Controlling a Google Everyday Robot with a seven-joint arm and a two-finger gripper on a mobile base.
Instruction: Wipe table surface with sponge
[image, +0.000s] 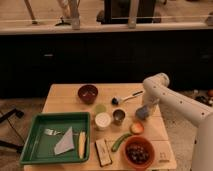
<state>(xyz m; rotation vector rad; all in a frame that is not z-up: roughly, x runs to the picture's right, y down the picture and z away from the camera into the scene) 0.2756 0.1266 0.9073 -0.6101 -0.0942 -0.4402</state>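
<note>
The light wood table surface holds many items. The small blue sponge lies on it near the right edge, right of the metal cup. My gripper comes straight down from the white arm onto the sponge. It is shut on the sponge and holds it against the tabletop. The fingertips are hidden behind the sponge and wrist.
A green tray at front left holds a grey-blue cloth, a fork and a yellow item. Also on the table: a dark red bowl, green, white and metal cups, a brush, an orange item, a green vegetable, a brown bowl and a black-and-white block.
</note>
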